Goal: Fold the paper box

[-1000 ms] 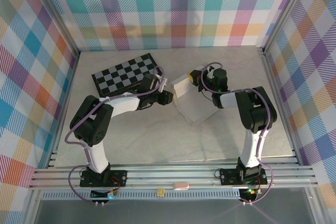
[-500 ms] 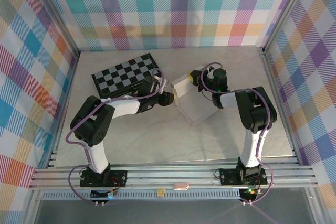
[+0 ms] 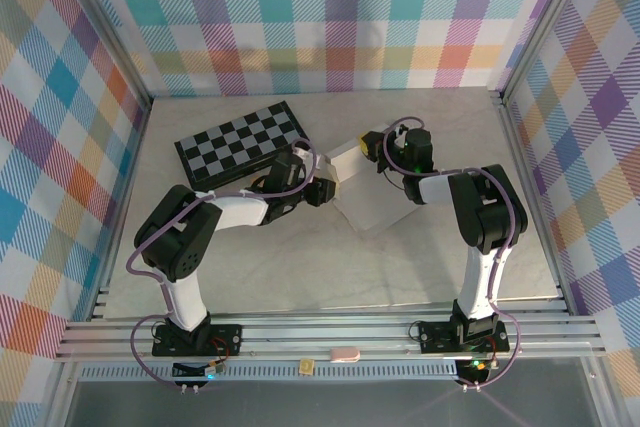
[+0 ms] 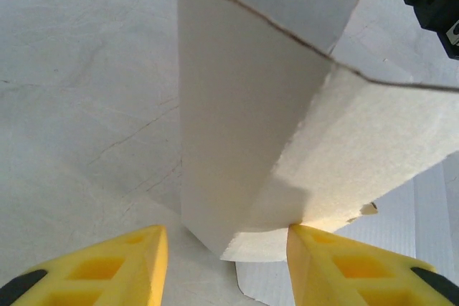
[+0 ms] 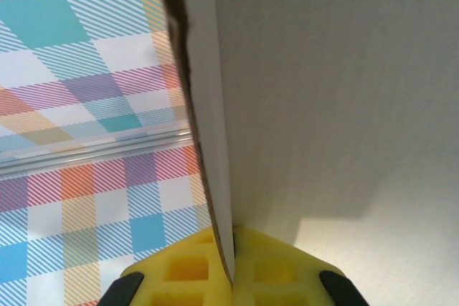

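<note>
Up close, right gripper [image 5: 231,252] pinches the paper box [image 5: 330,105] wall; left gripper [image 4: 226,243] gapes apart.

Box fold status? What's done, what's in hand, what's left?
Done: one panel of the paper box stands creased up off the flat sheet. In hand: right hand shut on a raised panel's edge; left hand open, straddling the standing panel's corner. Left: part of the sheet lies flat on the table, so the other walls and closing likely remain.
</note>
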